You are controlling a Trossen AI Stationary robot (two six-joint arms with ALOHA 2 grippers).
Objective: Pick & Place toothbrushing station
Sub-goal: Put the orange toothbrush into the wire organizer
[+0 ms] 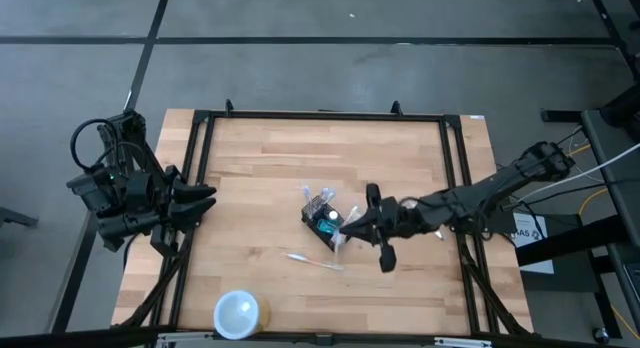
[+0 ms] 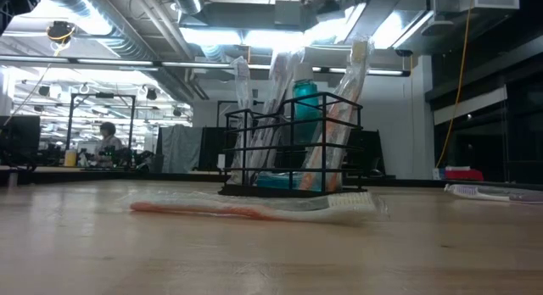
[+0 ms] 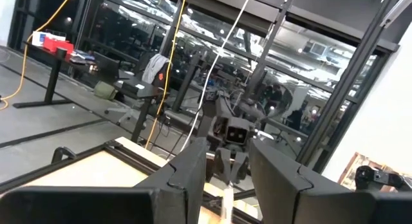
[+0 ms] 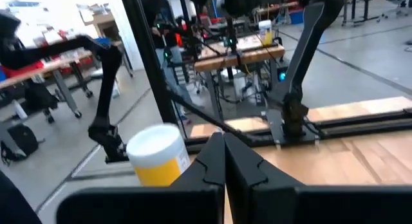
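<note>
Both arms (image 1: 130,193) matte black w/ chunky jointed segments. Left arm has looped black cables bundled over its rear joints. Right arm (image 1: 480,196) is slimmer, black cable along the links; yellow + white wires near its base. Fingers (image 3: 187,179) black, flat, blocky, angular edges in both wrist views. Right fingers (image 4: 222,166) taper to a wedge, meeting in a thin seam.

caddy (image 1: 320,216) mid-table, toothbrush (image 1: 314,259) lying before it, cup (image 1: 238,313) near front edge
</note>
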